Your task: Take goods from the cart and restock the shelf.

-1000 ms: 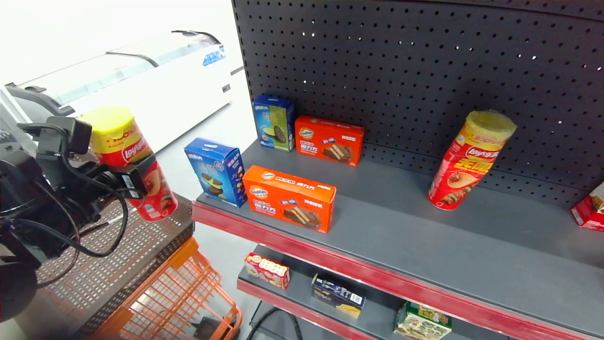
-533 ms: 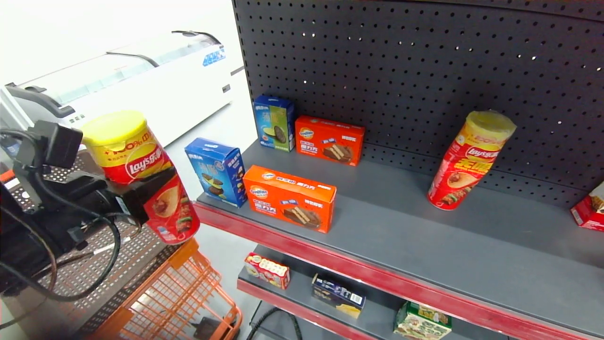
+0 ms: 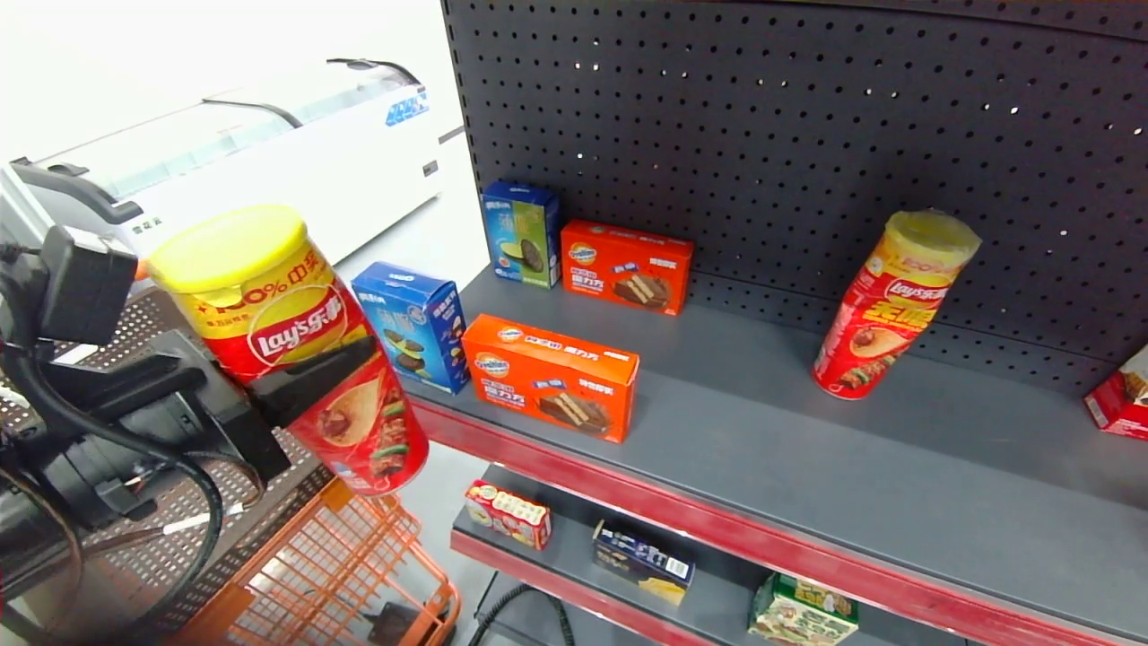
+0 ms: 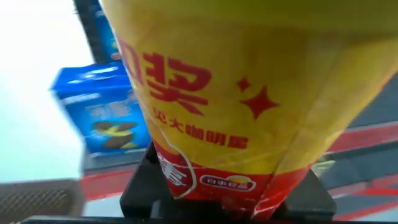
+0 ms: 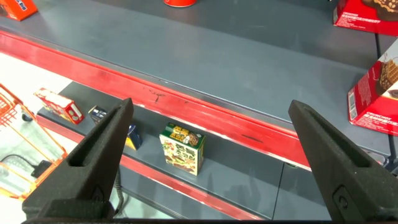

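My left gripper (image 3: 296, 381) is shut on a red chip can with a yellow lid (image 3: 296, 350), held upright above the orange cart (image 3: 323, 574), just left of the shelf's red front edge. In the left wrist view the same can (image 4: 236, 93) looms close, with a blue box (image 4: 102, 118) behind it. A second chip can (image 3: 888, 301) stands upright in front of the pegboard on the grey shelf (image 3: 807, 458). My right gripper (image 5: 211, 162) is open over the shelf's front edge (image 5: 186, 102), with nothing between its fingers.
On the shelf stand two blue boxes (image 3: 413, 323) (image 3: 522, 231) and two orange boxes (image 3: 549, 375) (image 3: 626, 266). Red boxes (image 5: 376, 93) sit at the shelf's right end. The lower shelf holds small packs (image 3: 508, 511). A white freezer (image 3: 269, 170) stands behind at the left.
The left gripper has carried the chip can to the right and nearer the head camera, toward the shelf's front edge. The goods on the shelf have stayed put.
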`<state>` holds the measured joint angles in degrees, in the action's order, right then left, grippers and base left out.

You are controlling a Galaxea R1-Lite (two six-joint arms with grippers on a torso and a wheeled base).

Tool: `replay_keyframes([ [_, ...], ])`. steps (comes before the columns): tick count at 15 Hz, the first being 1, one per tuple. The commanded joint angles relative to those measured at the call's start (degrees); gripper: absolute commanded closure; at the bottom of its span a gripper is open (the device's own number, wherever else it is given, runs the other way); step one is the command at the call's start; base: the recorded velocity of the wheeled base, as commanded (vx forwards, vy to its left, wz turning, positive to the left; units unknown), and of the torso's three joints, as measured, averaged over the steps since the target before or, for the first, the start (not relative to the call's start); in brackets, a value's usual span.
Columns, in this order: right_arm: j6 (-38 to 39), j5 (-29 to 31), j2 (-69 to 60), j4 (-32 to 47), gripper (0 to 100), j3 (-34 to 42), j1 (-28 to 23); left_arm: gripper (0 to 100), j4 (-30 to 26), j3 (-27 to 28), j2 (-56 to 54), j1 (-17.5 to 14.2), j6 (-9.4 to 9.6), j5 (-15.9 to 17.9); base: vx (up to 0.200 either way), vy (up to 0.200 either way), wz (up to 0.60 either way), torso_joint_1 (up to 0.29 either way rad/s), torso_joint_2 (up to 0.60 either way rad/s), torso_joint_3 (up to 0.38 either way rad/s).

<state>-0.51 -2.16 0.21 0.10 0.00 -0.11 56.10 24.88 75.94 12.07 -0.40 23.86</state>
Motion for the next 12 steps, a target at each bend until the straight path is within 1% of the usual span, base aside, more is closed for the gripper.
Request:
replay_keyframes([
  [1,0.0,0.0,0.1,0.0,0,0.0,0.0,100,0.0,0.0,0.3,5.4,-0.04,-0.4,0.000,0.000,0.00,0.000,0.00,0.000],
  [2,0.0,0.0,0.0,0.0,0,0.0,0.0,100,0.0,-0.1,0.4,5.8,-0.04,-0.4,0.000,0.000,0.00,0.000,0.00,0.000],
  [3,0.0,0.0,0.1,0.0,0,0.0,0.0,100,-0.1,-1.2,0.8,9.2,-0.13,-0.5,0.000,0.000,0.00,0.000,0.00,0.000],
  [7,-0.1,-0.1,0.1,0.0,0,0.0,0.1,100,0.1,-1.2,1.8,9.6,-0.04,0.4,0.000,0.000,0.00,0.000,0.00,0.000],
  [10,-0.1,-0.1,0.1,0.0,0,0.0,0.1,100,0.8,-1.8,2.0,9.6,0.05,3.0,0.000,0.000,0.00,0.000,0.00,0.000],
  [12,-0.1,-0.1,0.1,0.0,0,0.0,0.1,100,0.8,-1.8,2.1,9.7,0.05,3.3,0.000,0.000,0.00,0.000,0.00,0.000],
])
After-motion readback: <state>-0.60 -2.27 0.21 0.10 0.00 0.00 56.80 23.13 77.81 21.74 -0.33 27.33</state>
